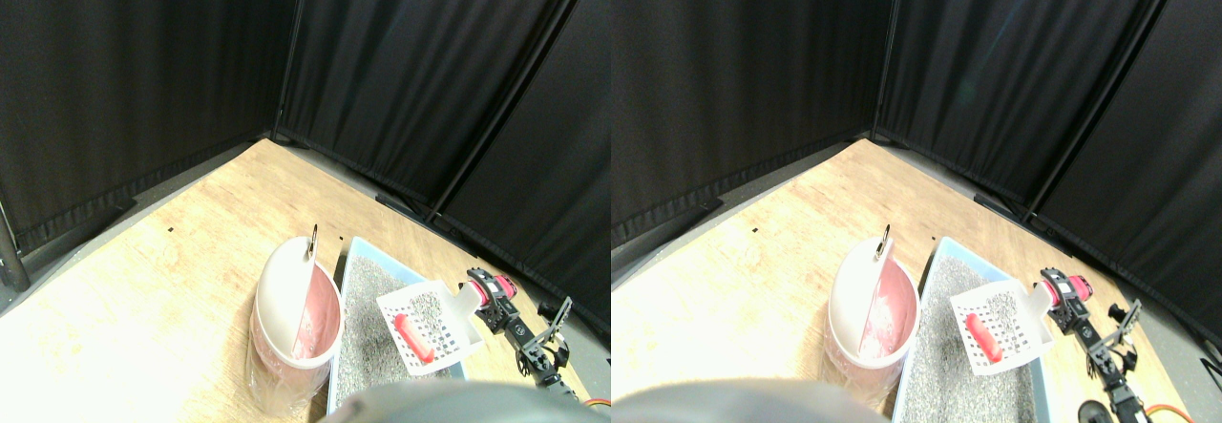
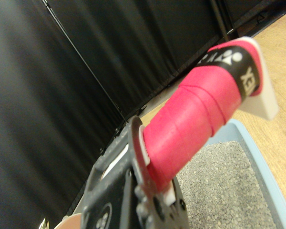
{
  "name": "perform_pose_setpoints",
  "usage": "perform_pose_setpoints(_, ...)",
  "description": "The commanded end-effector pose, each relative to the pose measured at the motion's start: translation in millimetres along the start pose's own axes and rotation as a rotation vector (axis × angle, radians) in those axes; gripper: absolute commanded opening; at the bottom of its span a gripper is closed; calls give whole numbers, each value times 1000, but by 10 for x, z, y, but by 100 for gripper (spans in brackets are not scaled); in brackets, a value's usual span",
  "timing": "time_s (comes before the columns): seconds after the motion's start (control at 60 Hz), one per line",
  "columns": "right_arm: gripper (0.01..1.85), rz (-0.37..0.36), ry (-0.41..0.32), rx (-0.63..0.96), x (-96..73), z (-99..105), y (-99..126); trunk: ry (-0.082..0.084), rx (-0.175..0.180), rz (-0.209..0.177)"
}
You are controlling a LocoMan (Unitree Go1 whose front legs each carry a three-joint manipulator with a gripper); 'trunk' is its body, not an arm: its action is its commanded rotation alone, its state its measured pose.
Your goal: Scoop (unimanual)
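A white slotted scoop [image 1: 427, 320] hangs level over the grey litter [image 1: 370, 342] of the blue tray [image 1: 359, 247]. A small red cylinder [image 1: 414, 338] lies on the scoop's blade. The scoop's pink wrapped handle [image 1: 483, 289] points back to my right gripper [image 1: 493, 301], which is shut on it. In the wrist view the pink handle [image 2: 195, 126] runs out of the dark jaw frame, with litter [image 2: 219, 191] and the tray's blue rim [image 2: 269, 179] beyond it.
A pink bin [image 1: 320, 323] with a white swing lid [image 1: 284, 289] stands right beside the tray, on its left. Everything rests on a wooden floor [image 1: 172, 280]. Black curtains [image 1: 382, 79] close off the back and sides.
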Motion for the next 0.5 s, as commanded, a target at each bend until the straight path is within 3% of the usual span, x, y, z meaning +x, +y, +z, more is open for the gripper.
perform_pose_setpoints(0.017, 5, 20, -66, 9, 15, 75, 46, 5, 10, 24)
perform_pose_setpoints(0.283, 5, 40, -29, 21, 52, 63, 175, 12, 9, 39)
perform_pose_setpoints(0.5, 5, 51, -23, 17, 99, 86, 258, 7, -1, 51)
